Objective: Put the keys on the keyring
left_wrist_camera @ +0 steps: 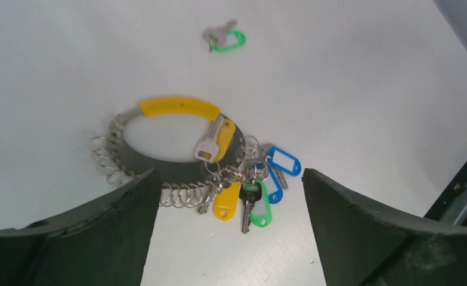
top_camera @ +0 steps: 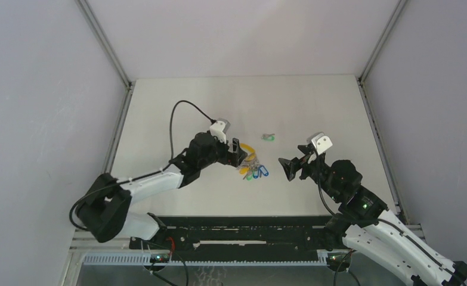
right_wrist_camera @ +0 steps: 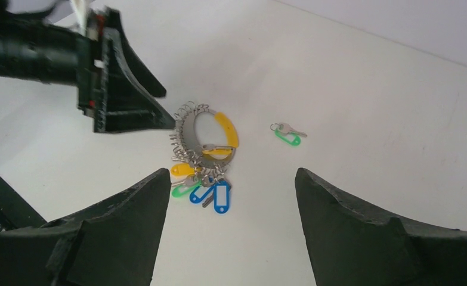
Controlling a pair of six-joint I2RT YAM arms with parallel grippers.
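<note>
Both the left gripper (top_camera: 240, 155) and the right gripper (top_camera: 287, 168) hung spread wide and empty, the keyring (left_wrist_camera: 177, 107) lay flat just ahead of the left one with tagged keys (left_wrist_camera: 249, 190) bunched against it, so I'd have gone for the stray green key (left_wrist_camera: 225, 39) beyond it, pinching its tag low and square.

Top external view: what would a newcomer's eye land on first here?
The keyring, a yellow band joined to silvery coils, lies in the middle of the table. A bunch of keys with yellow, green and blue tags sits against its near side. One green-tagged key lies alone, apart and farther from the arms. The left gripper and right gripper flank the bunch, both open and holding nothing.
</note>
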